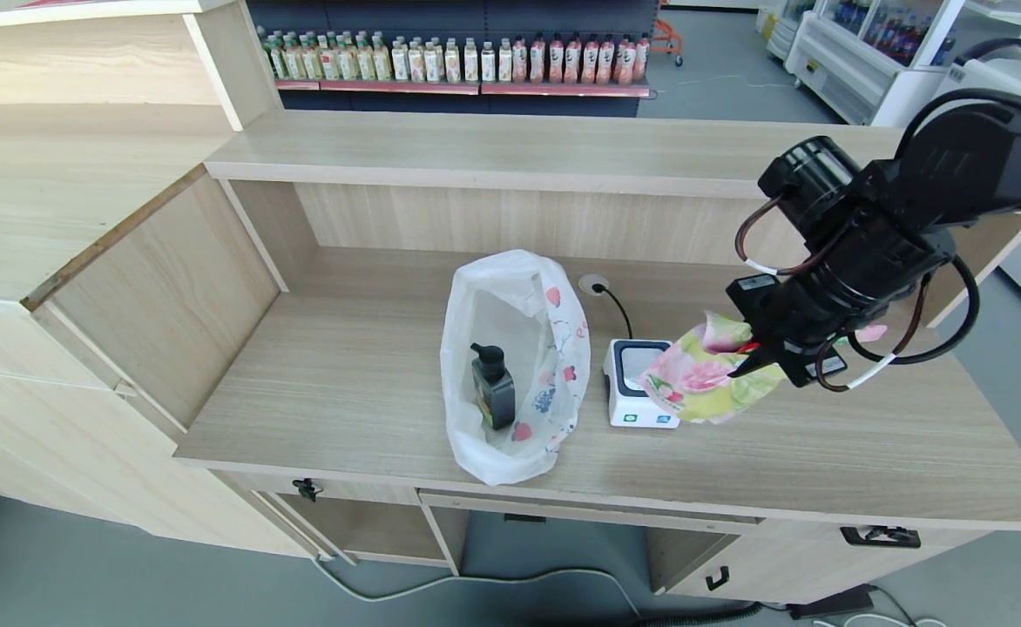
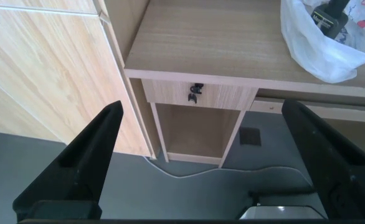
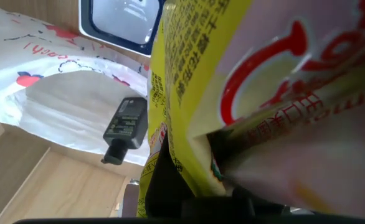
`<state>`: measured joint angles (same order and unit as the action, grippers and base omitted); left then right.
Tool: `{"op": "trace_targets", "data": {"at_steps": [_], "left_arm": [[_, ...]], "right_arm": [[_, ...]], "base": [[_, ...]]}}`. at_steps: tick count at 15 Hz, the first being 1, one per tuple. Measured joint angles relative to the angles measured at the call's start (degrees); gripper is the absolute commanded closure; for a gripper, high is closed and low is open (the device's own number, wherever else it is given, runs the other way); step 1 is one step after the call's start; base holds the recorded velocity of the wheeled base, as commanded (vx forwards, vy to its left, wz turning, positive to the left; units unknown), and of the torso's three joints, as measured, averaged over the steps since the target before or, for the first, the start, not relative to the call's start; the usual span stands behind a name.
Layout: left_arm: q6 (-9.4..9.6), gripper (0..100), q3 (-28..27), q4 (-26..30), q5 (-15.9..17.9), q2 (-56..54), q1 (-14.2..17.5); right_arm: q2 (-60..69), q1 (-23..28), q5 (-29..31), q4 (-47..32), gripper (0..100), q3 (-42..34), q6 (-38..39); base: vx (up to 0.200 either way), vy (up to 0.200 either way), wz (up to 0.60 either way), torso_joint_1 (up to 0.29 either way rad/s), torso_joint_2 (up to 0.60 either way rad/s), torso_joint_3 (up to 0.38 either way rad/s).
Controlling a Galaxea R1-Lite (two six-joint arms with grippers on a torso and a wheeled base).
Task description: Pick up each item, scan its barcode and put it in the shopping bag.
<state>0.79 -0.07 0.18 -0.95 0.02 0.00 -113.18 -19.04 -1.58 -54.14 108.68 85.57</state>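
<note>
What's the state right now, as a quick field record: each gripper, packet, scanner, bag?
right gripper: jaws shut on packet
packet: held at the scanner, covering its right side; contact unclear
bag: open on counter, left of scanner
in bag: dark pump bottle
left gripper: jaws open, empty, in front of counter

Pale wood-grain counter (image 1: 345,374). White translucent shopping bag (image 1: 554,348), printed with red, pink and blue motifs. Black pump bottle (image 1: 493,387). White barcode scanner (image 1: 628,405), dark window, green and blue stickers on its front. Yellow-green snack packet (image 1: 693,379), pink floral print, red lettering.
</note>
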Motion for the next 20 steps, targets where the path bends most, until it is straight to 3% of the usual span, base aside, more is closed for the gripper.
{"op": "trace_targets", "data": {"at_steps": [8, 20], "left_arm": [[0.07, 0, 0.0, 0.0, 0.0, 0.0, 0.0], [-0.13, 0, 0.0, 0.0, 0.0, 0.0, 0.0]], "right_arm": [[-4.3, -2.3, 0.0, -0.1, 100, 5.6, 2.4], [-8.8, -4.0, -0.8, -3.6, 100, 5.9, 3.4]], "base": [[0.0, 0.0, 0.0, 0.0, 0.0, 0.0], [0.0, 0.0, 0.0, 0.0, 0.0, 0.0]]}}
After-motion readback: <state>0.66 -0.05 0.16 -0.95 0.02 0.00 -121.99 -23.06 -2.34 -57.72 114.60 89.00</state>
